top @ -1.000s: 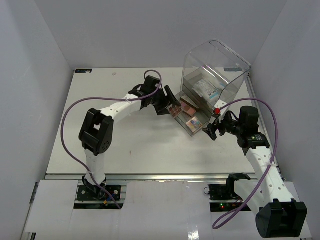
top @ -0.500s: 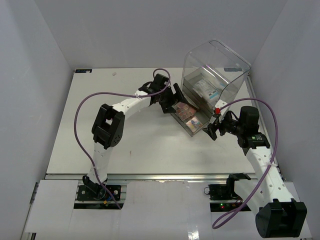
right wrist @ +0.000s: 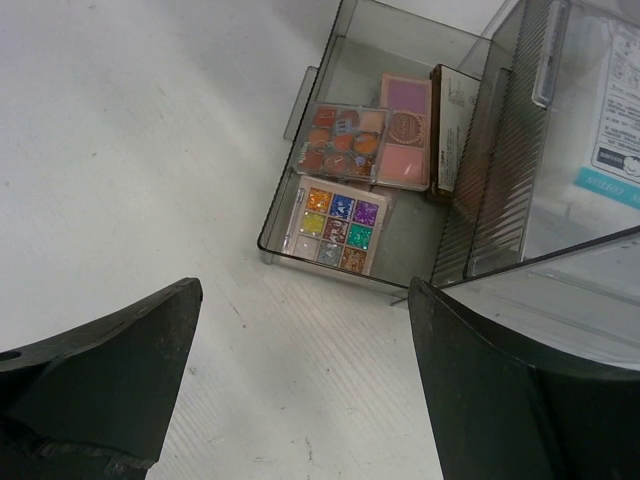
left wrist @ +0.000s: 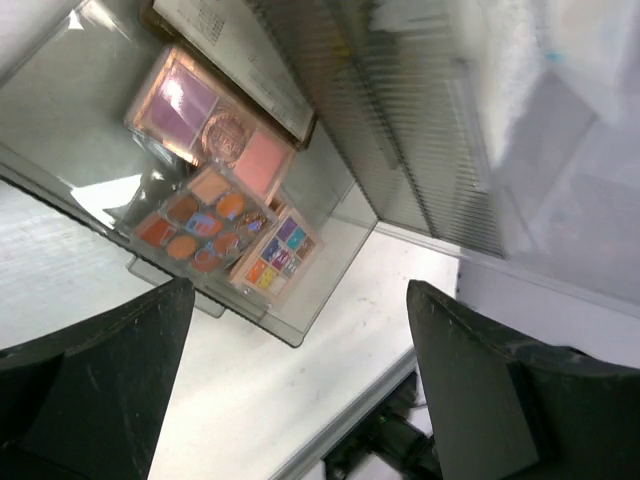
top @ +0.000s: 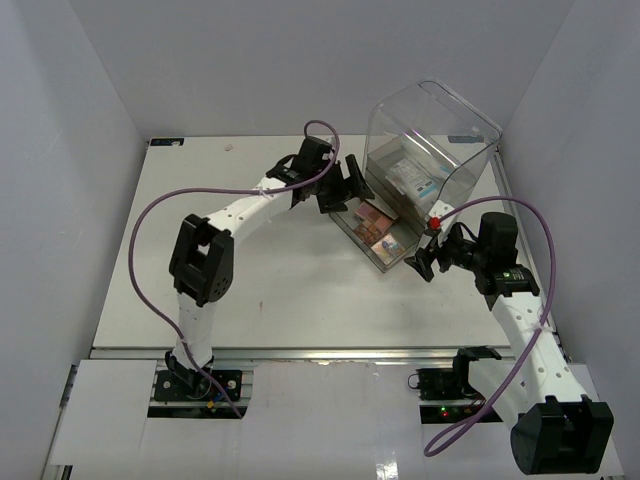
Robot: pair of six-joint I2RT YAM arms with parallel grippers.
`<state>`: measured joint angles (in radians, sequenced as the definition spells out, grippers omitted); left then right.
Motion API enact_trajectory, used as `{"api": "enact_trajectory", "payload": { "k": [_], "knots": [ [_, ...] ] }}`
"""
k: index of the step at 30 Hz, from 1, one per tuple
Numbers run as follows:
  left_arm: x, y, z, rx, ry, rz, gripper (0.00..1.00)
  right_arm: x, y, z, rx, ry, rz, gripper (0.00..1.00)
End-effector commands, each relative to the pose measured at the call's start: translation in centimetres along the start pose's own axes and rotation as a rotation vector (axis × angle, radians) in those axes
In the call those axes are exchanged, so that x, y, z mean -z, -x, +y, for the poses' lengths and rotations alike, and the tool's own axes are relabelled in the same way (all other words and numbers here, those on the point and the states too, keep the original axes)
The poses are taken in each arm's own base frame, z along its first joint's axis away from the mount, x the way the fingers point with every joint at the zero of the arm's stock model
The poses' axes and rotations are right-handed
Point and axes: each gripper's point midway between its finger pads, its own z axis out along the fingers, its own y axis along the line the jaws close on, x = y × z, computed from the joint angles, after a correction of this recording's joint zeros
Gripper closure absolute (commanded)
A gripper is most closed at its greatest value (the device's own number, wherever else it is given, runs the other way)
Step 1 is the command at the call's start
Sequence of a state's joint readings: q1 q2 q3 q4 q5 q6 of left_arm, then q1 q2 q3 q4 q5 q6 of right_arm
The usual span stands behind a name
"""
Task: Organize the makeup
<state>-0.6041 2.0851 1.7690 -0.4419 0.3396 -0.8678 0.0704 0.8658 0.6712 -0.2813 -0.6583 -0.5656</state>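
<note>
1. Lying flat in the pulled-out smoky clear plastic drawer (right wrist: 405,245): three flat multicolour eyeshadow palettes (right wrist: 340,140).
2. The drawer juts from the tall clear acrylic box (top: 440,120).
3. Left gripper (top: 347,188): jaws wide, holding nothing, beside the drawer.
4. Right gripper (right wrist: 300,295): jaws wide, holding nothing, near the drawer's front.

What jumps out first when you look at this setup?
The tall clear drawer box at the far right of the table, its bottom drawer pulled out. In it lie bright eyeshadow palettes. The left arm and right arm flank it, jaws open and empty.
</note>
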Motion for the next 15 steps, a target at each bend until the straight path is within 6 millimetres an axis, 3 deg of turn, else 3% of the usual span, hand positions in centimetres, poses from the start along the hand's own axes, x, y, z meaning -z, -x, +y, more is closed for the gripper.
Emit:
{"api": "enact_trajectory", "payload": {
  "k": [1, 2, 3, 4, 5, 6, 8, 12, 15],
  "knots": [
    [11.0, 4.0, -5.7, -0.326, -0.099, -0.26, 0.02, -0.2, 0.3, 2.1, 0.046, 0.119, -0.058, 0.1],
    [12.9, 4.2, -5.3, -0.367, -0.09, -0.302, 0.02, -0.2, 0.2, 2.7, 0.055, 0.152, -0.07, 0.1],
    [13.1, 3.1, -2.4, -0.41, -0.042, -0.286, 0.02, -0.3, 0.2, 3.4, 0.058, 0.188, -0.084, 0.1],
    [15.9, 3.2, -2.8, -0.443, -0.063, -0.347, 0.02, -0.2, 0.3, 4.6, 0.049, 0.246, -0.108, 0.09],
    [15.0, 2.8, -0.1, -0.432, -0.017, -0.322, 0.02, -0.3, 0.5, 5.1, 0.052, 0.273, -0.123, 0.08],
    [17.9, 2.8, 1.0, -0.441, -0.01, -0.381, 0.02, -0.5, 0.4, 5.6, 0.041, 0.306, -0.126, 0.05],
    [21.2, 2.8, 5.3, -0.429, 0.054, -0.456, 0.02, -1.3, 0.7, 6.7, 0.042, 0.358, -0.116, 0.01],
    [23.2, 0.0, 11.7, -0.469, 0.174, -0.487, 0.02, -4.1, 1.1, 9.8, 0.116, 0.435, -0.005, 0.31],
    [24.2, -1.4, 13.7, -0.504, 0.225, -0.518, 0.02, -6.9, 0.6, 11.7, 0.138, 0.477, 0.113, 0.56]
  ]
}}
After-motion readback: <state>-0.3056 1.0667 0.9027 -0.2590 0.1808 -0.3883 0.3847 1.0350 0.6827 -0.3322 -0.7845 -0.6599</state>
